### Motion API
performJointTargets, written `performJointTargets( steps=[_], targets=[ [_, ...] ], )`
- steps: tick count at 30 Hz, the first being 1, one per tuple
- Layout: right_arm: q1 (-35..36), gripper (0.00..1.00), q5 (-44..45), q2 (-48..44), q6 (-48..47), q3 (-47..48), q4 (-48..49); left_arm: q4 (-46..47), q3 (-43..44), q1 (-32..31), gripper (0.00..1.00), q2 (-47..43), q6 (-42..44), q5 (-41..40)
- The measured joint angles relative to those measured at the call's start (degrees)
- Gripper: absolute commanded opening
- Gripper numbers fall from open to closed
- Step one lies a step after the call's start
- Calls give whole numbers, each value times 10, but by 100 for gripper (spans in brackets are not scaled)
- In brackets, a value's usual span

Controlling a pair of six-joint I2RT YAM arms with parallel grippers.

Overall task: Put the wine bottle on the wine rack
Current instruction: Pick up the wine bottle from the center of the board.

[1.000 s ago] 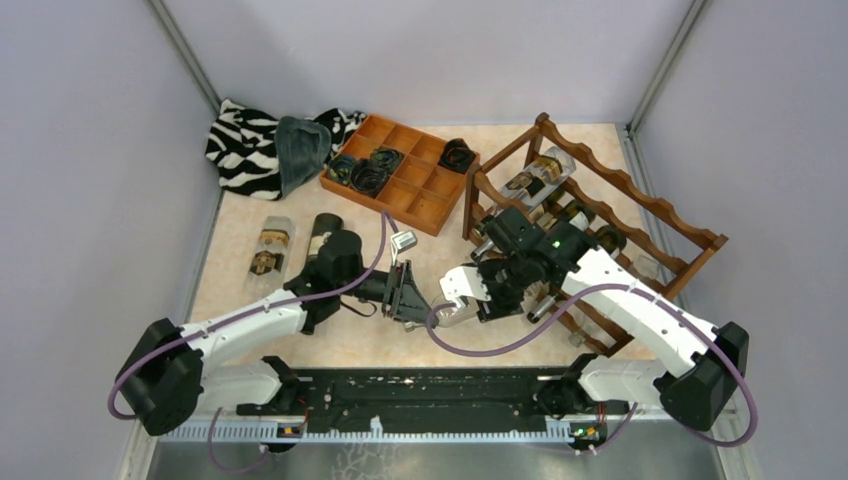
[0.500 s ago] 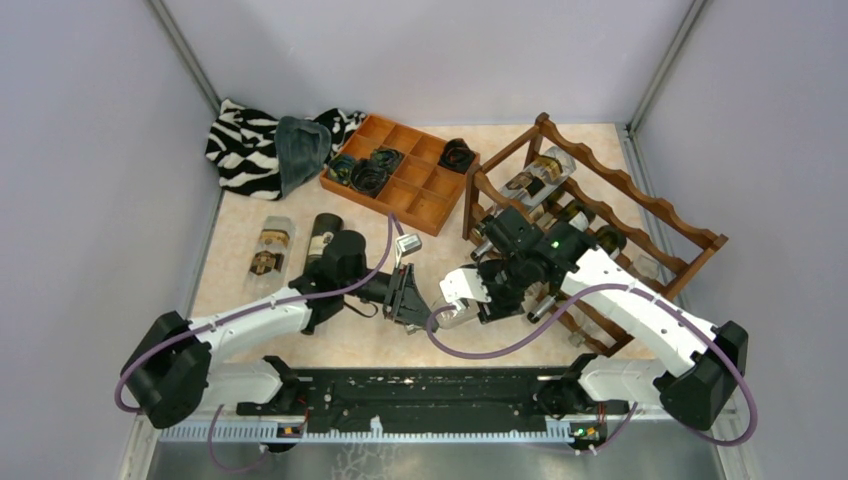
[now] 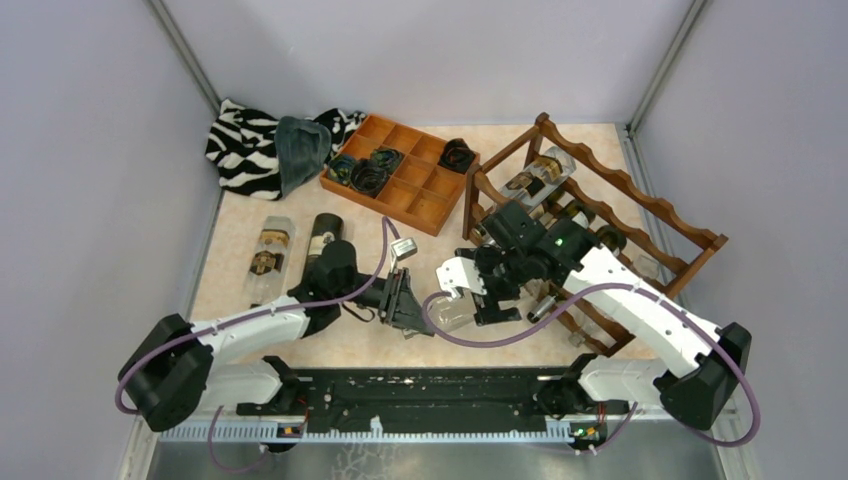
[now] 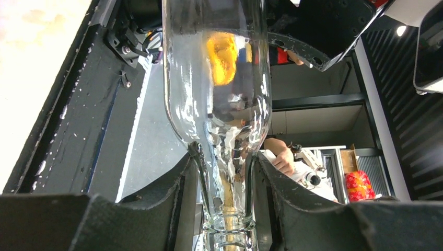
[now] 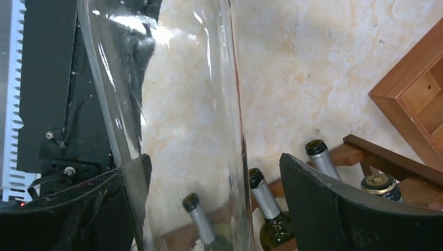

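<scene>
Right now the clear glass wine bottle (image 3: 450, 313) is near the front of the pale stone-look table (image 3: 240, 300), between the two arms. It is not on the reddish-brown wooden wine rack (image 3: 640, 200), which stands just behind it on the right side.

The left gripper (image 3: 408, 303) has the bottle by its thin neck. This is hard to see from above. The left wrist view shows it well: the left gripper (image 4: 223, 188) is squeezed tight on the neck, with a black finger (image 4: 177, 204) on each side of the bottle (image 4: 217, 78).

The right gripper (image 3: 487, 298) is at the fat part of the bottle. In the right wrist view the right gripper (image 5: 214, 178) is spread wide. The bottle (image 5: 183, 104) lies by one finger (image 5: 130, 183), and the other finger (image 5: 324, 204) is well apart from it, so this gripper holds nothing.

That view also shows a bit of the rack (image 5: 386, 154) and the necks of other bottles (image 5: 264, 196) lying in it. From above, the right arm covers the front of the rack.

Farther back sit a flat orange-brown wooden tray (image 3: 420, 190) with little boxes, and a black-and-white striped cloth (image 3: 240, 150). Two more bottles (image 3: 270, 250) lie on the table on the left.
</scene>
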Motion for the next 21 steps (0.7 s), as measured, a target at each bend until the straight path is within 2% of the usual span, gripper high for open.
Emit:
performJointTargets(
  steps=[3, 13, 21],
  targets=[
    [0, 98, -5, 1, 11, 6, 0, 26, -8, 0, 0, -3, -13, 0],
    [-16, 98, -94, 19, 2, 112, -63, 13, -9, 0, 0, -7, 0, -1],
    [-106, 98, -198, 18, -3, 195, -111, 2, -9, 0, 0, -7, 8, -17]
  ],
)
